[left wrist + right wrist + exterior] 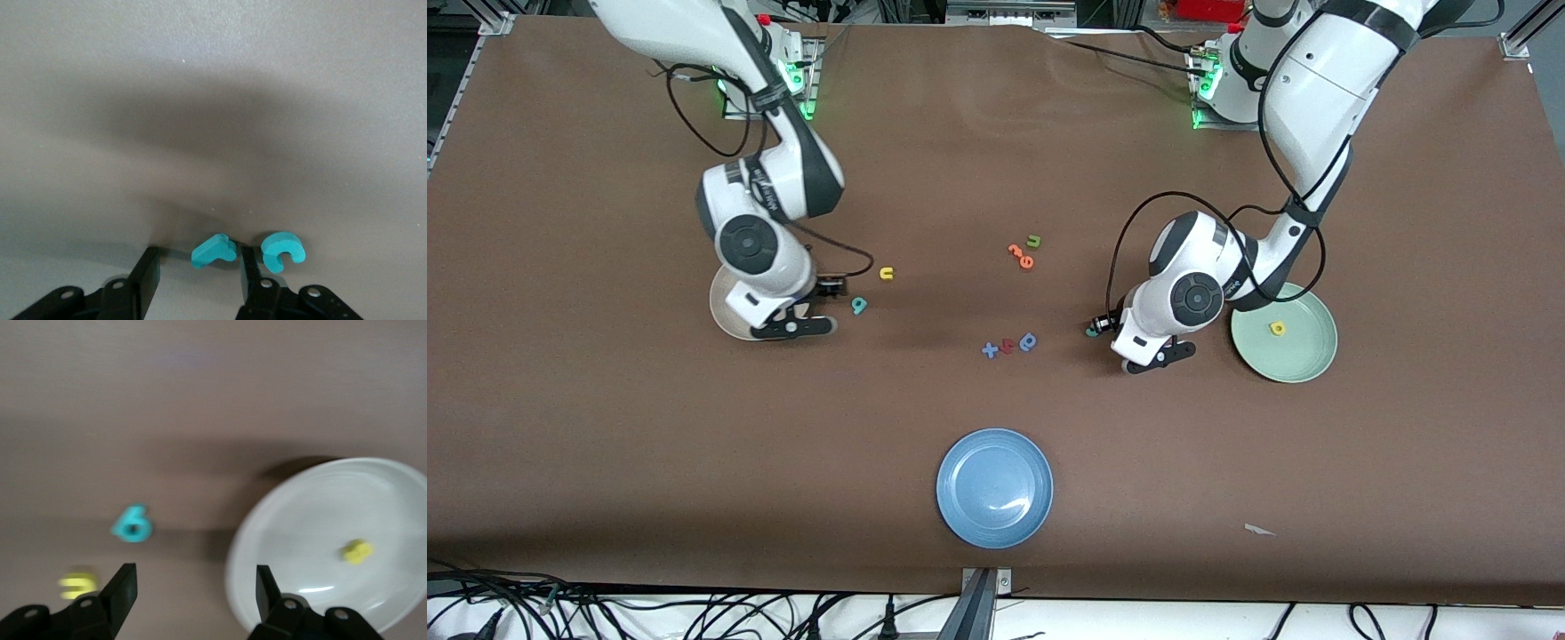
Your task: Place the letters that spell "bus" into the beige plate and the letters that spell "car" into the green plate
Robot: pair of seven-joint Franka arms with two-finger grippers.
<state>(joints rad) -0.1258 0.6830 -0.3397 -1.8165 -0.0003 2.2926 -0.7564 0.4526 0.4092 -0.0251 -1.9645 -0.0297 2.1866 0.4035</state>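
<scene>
Teal r [213, 251] lies on the table between my left pincer's [200, 277] open fingers, not gripped, so I can pinch it. Teal c [283, 251] lies just outside one finger. My right pincer [193, 587] is open and empty, with the beige plate [280, 540] and its yellow s [357, 551] beside it.

Farther off: teal b [132, 525], yellow u [79, 585], green plate [1307, 356] holding the yellow a [1278, 328].

The left arm reaches down to the table and the right hovers above it, left end effector [197, 277] and right end effector [193, 587] with fingers apart.
</scene>
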